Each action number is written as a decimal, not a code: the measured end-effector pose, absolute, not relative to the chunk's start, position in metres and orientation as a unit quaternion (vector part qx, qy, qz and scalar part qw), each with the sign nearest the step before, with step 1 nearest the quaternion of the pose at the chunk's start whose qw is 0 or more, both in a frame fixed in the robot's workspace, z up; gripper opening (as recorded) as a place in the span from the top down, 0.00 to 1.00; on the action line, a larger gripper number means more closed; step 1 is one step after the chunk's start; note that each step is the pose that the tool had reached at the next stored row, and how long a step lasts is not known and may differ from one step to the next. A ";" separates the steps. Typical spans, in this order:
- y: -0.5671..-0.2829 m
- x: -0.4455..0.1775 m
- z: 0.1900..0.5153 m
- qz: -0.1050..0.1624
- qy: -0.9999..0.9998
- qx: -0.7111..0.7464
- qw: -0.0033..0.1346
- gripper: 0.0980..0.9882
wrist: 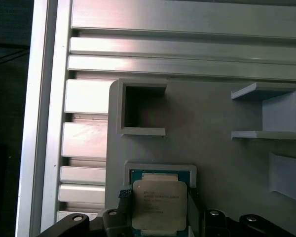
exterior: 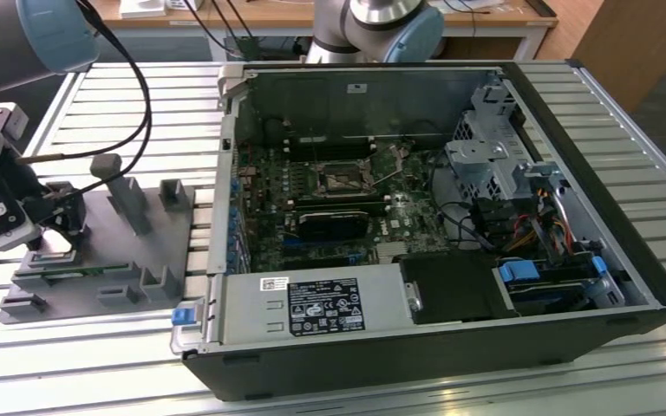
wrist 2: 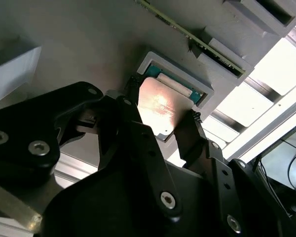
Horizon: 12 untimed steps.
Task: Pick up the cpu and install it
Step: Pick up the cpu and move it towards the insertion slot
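Note:
The cpu [wrist: 159,206], a small square chip with a shiny metal top, sits between my two black fingers [wrist: 124,198] in its grey nest [wrist: 160,168], its own teal edge showing beside the metal top. In the second wrist view the cpu [wrist 2: 160,104] gleams between the fingers [wrist 2: 188,136], still sitting in the nest [wrist 2: 176,67]. My gripper [exterior: 51,243] is shut on the cpu at the exterior view's left, over the grey fixture plate [exterior: 101,247]. The black cpu socket [exterior: 342,180] lies on the motherboard inside the open computer case [exterior: 426,347].
A thin green memory stick [exterior: 73,272] lies in holders on the fixture plate, with grey posts [exterior: 125,195] and empty brackets [wrist: 140,108] around it. The slatted aluminium table [exterior: 610,373] carries everything. A second arm's base [exterior: 368,30] stands behind the case.

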State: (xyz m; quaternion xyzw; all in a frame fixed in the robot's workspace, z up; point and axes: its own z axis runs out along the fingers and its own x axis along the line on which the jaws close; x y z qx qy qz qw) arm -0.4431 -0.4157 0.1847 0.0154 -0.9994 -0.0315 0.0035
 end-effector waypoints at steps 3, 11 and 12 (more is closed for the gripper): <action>-0.416 -0.443 0.185 -0.032 -0.999 0.015 0.003 0.50; -0.416 -0.444 0.187 -0.032 -0.999 0.015 0.003 0.42; -0.416 -0.444 0.187 -0.031 -0.999 0.015 0.002 0.42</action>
